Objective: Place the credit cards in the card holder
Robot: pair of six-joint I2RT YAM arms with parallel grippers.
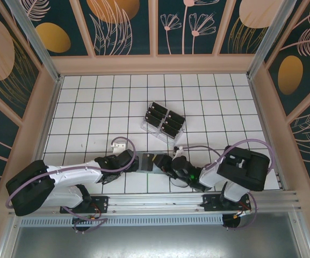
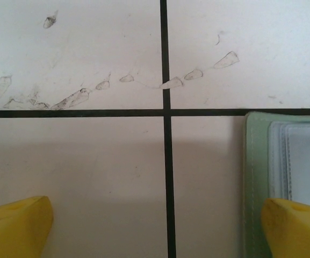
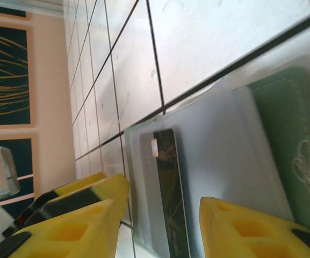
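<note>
Half hidden beneath both arms, the card holder (image 2: 254, 172) is lying between the wide-spread left gripper (image 2: 157, 217) and the parted, empty right gripper (image 3: 163, 208).

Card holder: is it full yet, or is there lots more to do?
One black card looks tucked into a clear pocket of the open card holder. Nothing is gripped: the right tool is open over that card, the left tool open at the holder's edge. More cards wait in the clear rack.
</note>
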